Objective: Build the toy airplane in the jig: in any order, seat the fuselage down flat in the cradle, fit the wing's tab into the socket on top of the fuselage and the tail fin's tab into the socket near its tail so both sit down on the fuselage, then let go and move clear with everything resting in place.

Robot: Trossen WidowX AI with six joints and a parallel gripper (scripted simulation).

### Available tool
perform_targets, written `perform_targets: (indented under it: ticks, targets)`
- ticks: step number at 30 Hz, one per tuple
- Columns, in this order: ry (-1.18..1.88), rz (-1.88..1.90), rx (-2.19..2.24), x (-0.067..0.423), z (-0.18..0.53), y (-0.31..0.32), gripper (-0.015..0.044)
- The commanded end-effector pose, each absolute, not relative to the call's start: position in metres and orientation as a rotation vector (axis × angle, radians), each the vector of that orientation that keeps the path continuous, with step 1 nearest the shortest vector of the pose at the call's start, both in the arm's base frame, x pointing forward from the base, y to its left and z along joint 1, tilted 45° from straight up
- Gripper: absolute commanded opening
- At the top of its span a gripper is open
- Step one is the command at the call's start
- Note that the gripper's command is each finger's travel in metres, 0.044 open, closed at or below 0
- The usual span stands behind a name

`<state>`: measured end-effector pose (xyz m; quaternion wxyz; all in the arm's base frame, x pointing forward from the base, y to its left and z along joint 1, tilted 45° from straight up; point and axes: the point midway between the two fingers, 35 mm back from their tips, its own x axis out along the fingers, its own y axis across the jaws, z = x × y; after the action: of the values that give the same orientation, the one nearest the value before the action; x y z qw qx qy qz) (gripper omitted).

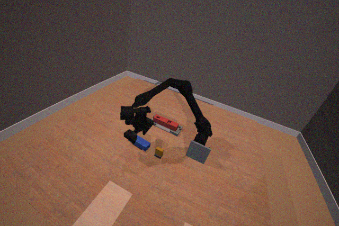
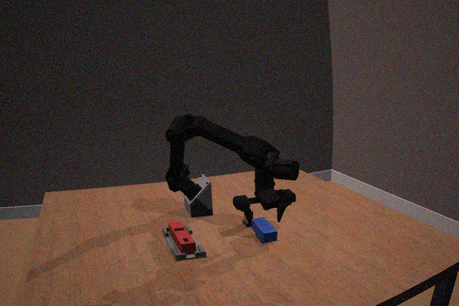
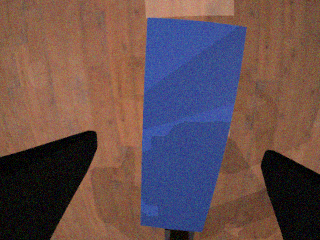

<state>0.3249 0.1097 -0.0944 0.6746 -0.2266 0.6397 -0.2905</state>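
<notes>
The red fuselage (image 1: 164, 122) (image 2: 181, 236) lies lengthwise in the grey cradle (image 1: 175, 133) (image 2: 180, 257), looking flat, with its two sockets facing up and empty. The blue wing (image 1: 142, 143) (image 2: 264, 229) (image 3: 187, 125) lies on the table apart from the cradle. My gripper (image 1: 139, 137) (image 2: 264, 221) (image 3: 180, 149) is open and empty above the wing, with one finger out to each long side of it. The yellow tail fin (image 1: 159, 151) (image 2: 244, 216) stands on a small dark base near the wing; in the exterior view a finger partly hides it. The wing's tab is not visible.
The arm's grey wedge-shaped base mount (image 1: 198, 151) (image 2: 201, 202) stands beyond the tail fin from the wing. The arm arches from it over to the wing. A small dark part (image 3: 179, 234) shows at the wing's lower end in the wrist view.
</notes>
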Motion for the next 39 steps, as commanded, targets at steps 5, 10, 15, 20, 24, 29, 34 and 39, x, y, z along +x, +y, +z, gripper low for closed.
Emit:
perform_targets:
  ticks: [5,10,15,20,24,29,34,39]
  targets:
    - [1.447,-0.657,-0.530,0.322,-0.107,0.098,0.0440]
    - [1.447,-0.657,-0.531,0.322,-0.112,0.092,0.0440]
    - [1.447,-0.658,-0.531,0.321,-0.117,0.087,0.0440]
    - [1.447,-0.658,-0.531,0.321,-0.117,0.086,0.0335]
    - [1.447,-0.658,-0.531,0.321,-0.117,0.086,0.0230]
    - [1.447,-0.658,-0.531,0.321,-0.117,0.086,0.0177]
    - [1.447,-0.658,-0.531,0.321,-0.117,0.087,0.0105]
    - [1.447,-0.656,-0.530,0.324,-0.109,0.097,0.0000]
